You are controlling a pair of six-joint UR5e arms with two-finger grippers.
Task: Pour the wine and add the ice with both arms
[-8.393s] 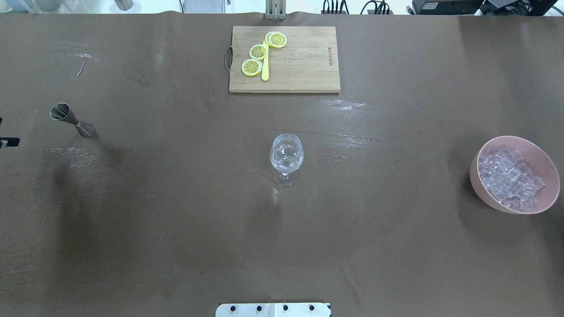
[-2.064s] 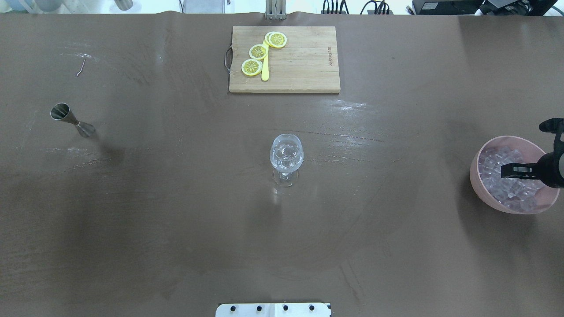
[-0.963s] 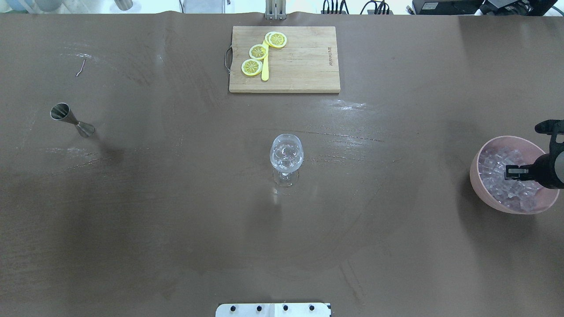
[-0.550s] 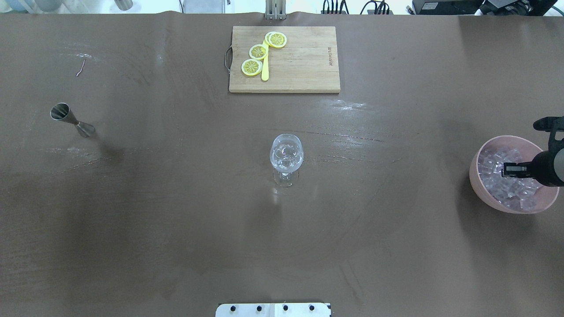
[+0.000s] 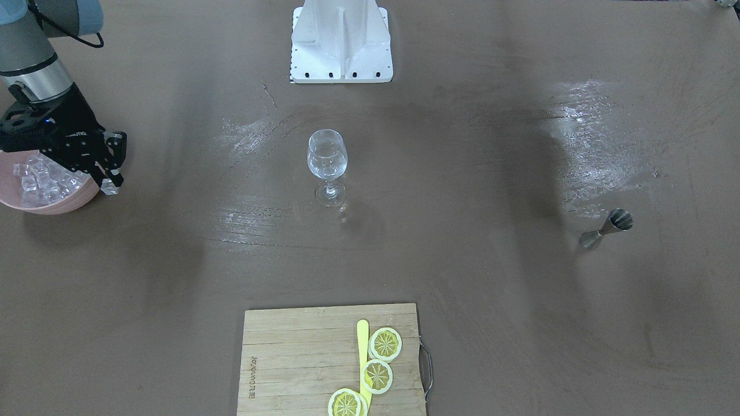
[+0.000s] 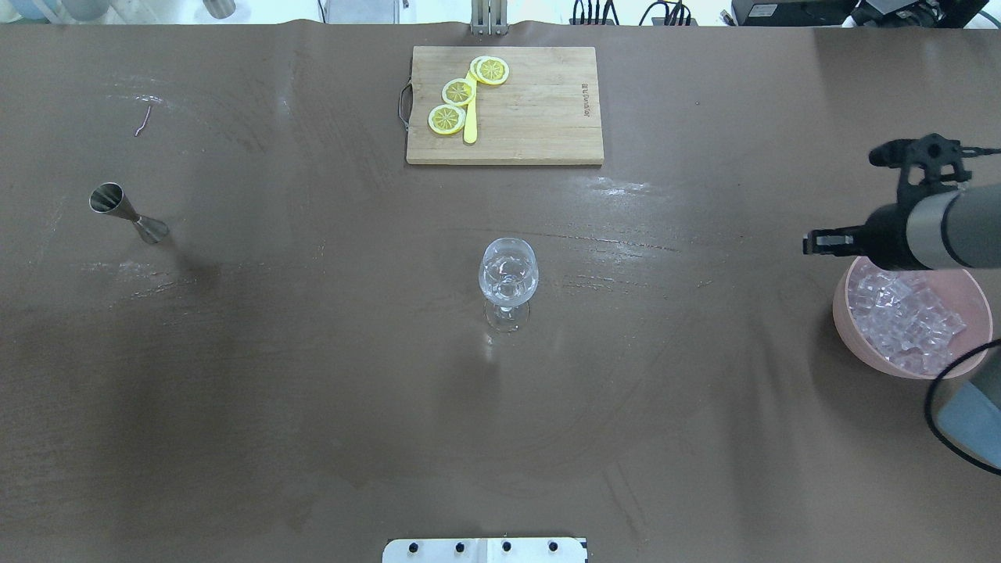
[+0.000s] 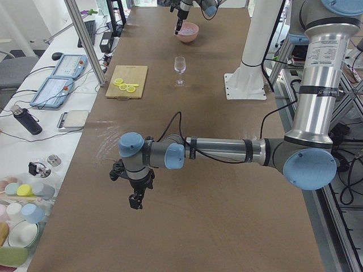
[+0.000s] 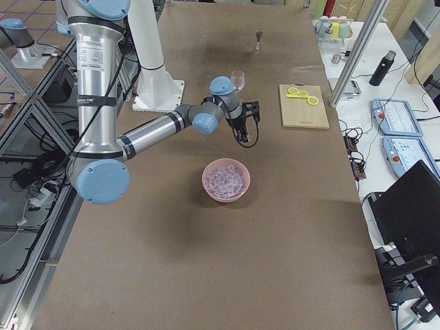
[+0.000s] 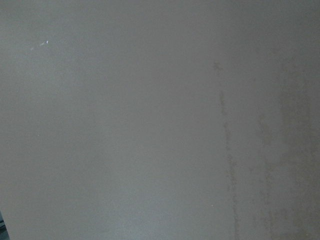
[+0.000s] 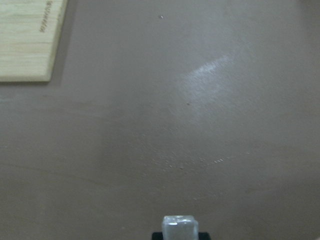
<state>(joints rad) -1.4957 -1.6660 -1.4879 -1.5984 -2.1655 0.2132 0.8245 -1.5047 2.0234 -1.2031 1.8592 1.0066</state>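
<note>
My right gripper [image 6: 812, 243] is shut on one clear ice cube [image 5: 108, 188] and holds it in the air just beyond the left rim of the pink bowl [image 6: 843, 313]. The cube shows small at the bottom edge of the right wrist view [image 10: 180, 226]. The bowl holds many more ice cubes [image 6: 903, 319]. The wine glass [image 6: 508, 275] stands upright at the table's middle, well to the left of the right gripper. My left gripper [image 7: 135, 200] shows only in the exterior left view, low over bare table at the left end; I cannot tell if it is open or shut.
A steel jigger [image 6: 129, 214] stands upright at the left. A wooden cutting board [image 6: 539, 117] with lemon slices [image 6: 458, 92] and a yellow knife sits at the far middle. The white pedestal base [image 5: 341, 43] stands on the robot's side.
My right gripper was down among the ice in the bowl. It has risen and moved left and away from the robot, out over the bowl's rim, with one cube.
</note>
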